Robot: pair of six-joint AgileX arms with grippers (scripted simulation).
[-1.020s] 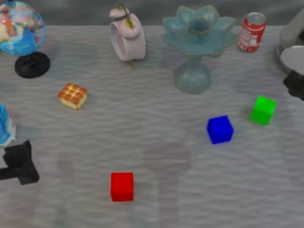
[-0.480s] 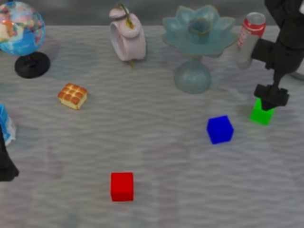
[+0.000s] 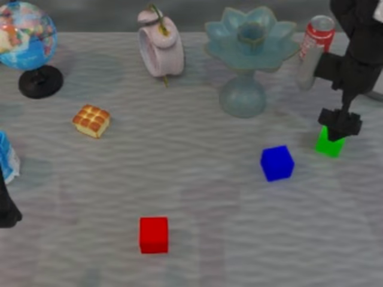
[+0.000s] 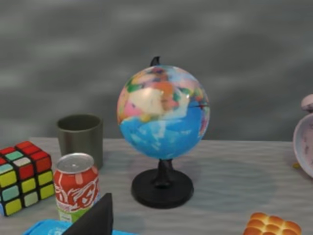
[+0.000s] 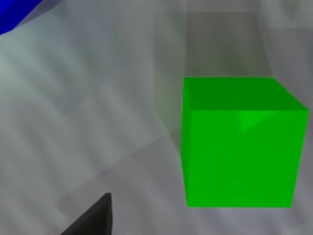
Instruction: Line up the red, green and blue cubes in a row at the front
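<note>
Barely moved since 0.5 s ago: right tool over green cube at 3 o'clock; can't tell its grip state.

Soft, even light fills the scene, with no glare. Faint blurred shadows lie on the table beside the globe and the green cube. Edges look slightly smeared throughout.
</note>
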